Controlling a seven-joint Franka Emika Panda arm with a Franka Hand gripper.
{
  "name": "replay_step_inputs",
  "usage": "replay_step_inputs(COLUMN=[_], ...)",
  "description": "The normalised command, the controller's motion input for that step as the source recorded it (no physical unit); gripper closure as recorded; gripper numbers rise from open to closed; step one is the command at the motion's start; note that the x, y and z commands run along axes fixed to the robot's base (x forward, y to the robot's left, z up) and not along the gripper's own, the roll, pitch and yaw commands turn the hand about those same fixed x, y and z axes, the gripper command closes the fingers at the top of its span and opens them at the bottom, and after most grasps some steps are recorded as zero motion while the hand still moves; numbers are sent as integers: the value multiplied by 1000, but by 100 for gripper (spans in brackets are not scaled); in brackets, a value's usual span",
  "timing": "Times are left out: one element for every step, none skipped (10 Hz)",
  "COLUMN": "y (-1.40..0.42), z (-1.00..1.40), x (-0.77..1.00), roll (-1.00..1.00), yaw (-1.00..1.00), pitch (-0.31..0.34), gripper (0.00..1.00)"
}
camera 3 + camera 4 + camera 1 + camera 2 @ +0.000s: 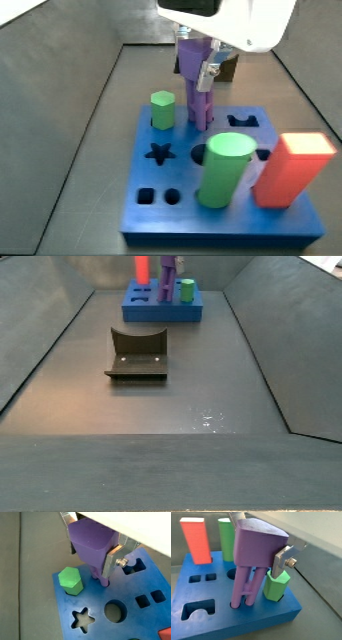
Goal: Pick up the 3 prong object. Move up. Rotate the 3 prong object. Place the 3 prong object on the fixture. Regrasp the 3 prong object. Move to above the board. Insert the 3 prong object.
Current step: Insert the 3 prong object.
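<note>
The purple 3 prong object (90, 544) (254, 554) hangs upright, prongs down, with my gripper (93, 548) (258, 547) shut on its thick upper body. A silver finger (112, 561) (280, 560) presses on one side; the opposite finger is mostly hidden. The prong tips meet the top of the blue board (137, 619) (231, 619) right beside the green hexagonal peg (70, 581) (276, 584). How deep they sit I cannot tell. In one side view the gripper (198, 60) (170, 264) stands over the board (214, 228) (160, 312) with the 3 prong object (198, 95) (170, 278).
A tall green cylinder (226, 537) (225, 170) and an orange-red block (196, 542) (291, 170) stand in the board. Star, round and square cutouts (83, 619) lie open. The dark fixture (138, 351) sits on the floor mid-bin, away from the board. Grey bin walls surround everything.
</note>
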Motion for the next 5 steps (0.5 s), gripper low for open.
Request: replay_step_inputs(y=[-157, -154, -189, 0, 0], z=[-1000, -1000, -1000, -729, 0], x=[294, 386, 374, 0, 0], roll=[120, 129, 106, 0, 0], yaw=[-554, -563, -563, -523, -9], pitch=[0, 0, 0, 0, 0], gripper=[100, 100, 100, 100, 100])
